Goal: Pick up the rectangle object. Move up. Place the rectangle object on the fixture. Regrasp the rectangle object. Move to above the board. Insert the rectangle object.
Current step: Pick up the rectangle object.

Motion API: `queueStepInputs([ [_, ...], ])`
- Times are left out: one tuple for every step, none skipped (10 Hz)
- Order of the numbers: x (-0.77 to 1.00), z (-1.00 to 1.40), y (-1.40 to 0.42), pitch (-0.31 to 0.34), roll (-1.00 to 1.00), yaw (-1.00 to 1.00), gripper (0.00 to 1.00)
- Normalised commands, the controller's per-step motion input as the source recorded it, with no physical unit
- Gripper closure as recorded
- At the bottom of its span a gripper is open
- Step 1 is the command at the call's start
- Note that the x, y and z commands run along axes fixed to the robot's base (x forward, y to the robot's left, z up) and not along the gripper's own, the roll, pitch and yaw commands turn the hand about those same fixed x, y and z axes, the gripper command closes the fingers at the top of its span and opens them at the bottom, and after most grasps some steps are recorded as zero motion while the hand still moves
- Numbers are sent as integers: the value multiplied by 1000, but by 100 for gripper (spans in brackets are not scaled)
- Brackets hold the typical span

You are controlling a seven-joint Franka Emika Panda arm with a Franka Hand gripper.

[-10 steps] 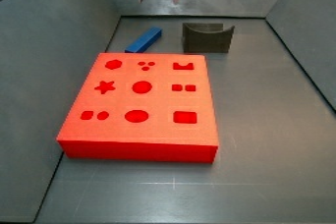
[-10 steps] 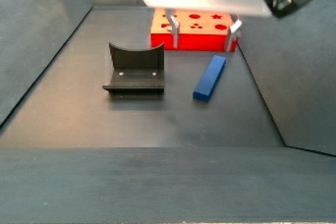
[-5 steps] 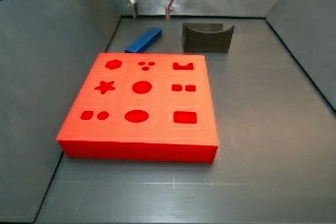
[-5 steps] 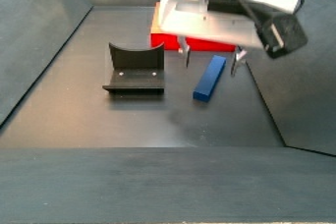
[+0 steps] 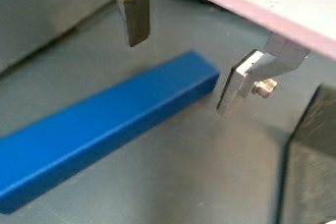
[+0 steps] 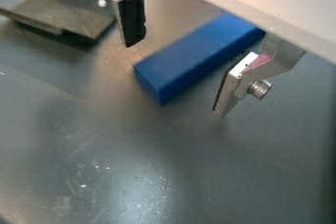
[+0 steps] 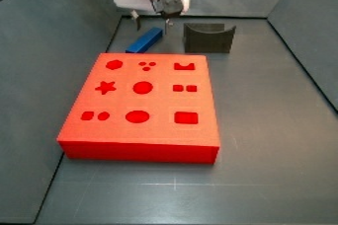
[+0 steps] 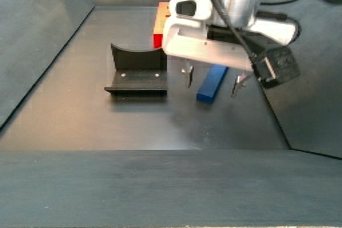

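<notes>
Gripper [image 6: 178,53]: silver plate fingers spread, astride the bar's end, not touching.
Bar: long slim blue rectangle object [image 5: 98,125], flat on the grey floor [image 6: 118,159].
Fixture [image 8: 136,70]: dark notched block, near the bar.

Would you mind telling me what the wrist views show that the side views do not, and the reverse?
Only the wrist views show the end effector close up: its open fingers stand on either side of the rectangle object, apparently not yet touching it.

Only the side views show the whole red board, with its shaped holes, and the arm above the floor.

Both kinds show the blue rectangle object lying flat, and the fixture apart from it, cut off at the frame edge in a wrist view.
</notes>
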Motion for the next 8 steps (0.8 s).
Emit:
queueStepInputs([
  [-31,0,83,-109,-69,-143,0],
  [0,0,0,-10,0,0,0],
  [0,0,0,-9,-7,0,0],
  [0,0,0,-3,-10,0,0],
  [0,-34,0,-60,0,0,0],
  [0,0,0,-13,0,0,0],
  [0,0,0,0,0,0,100],
  [0,0,0,0,0,0,100],
])
